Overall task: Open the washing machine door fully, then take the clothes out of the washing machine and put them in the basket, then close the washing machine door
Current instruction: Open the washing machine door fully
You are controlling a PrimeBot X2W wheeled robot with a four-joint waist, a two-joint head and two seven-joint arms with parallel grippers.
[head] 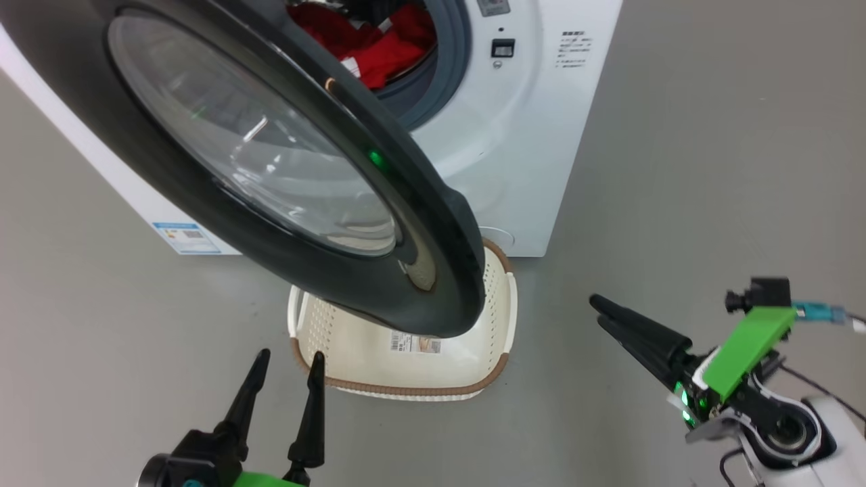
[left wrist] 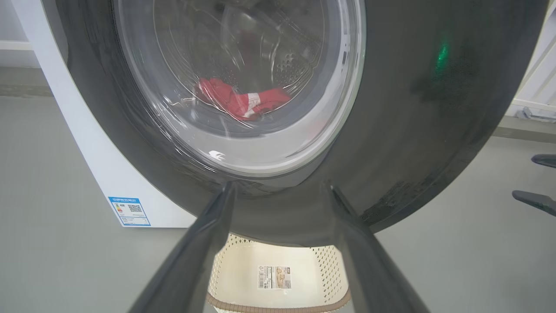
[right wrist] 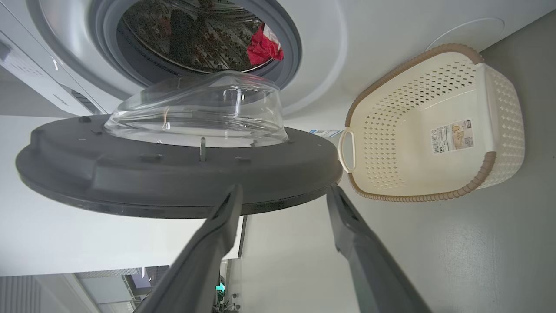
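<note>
I'm hovering the left gripper point(head: 290, 354) and right gripper point(head: 595, 308), both open and empty, by the partly open washing machine door point(head: 284, 169), judging its stiff, slick rim the place to push, soft clothes point(head: 379, 40) lying in the drum point(right wrist: 191, 43).

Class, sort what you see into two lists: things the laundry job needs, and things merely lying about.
Needed: washing machine door, clothes, washing machine, basket.
Just there: blue label sticker, basket's label, grey floor.
</note>
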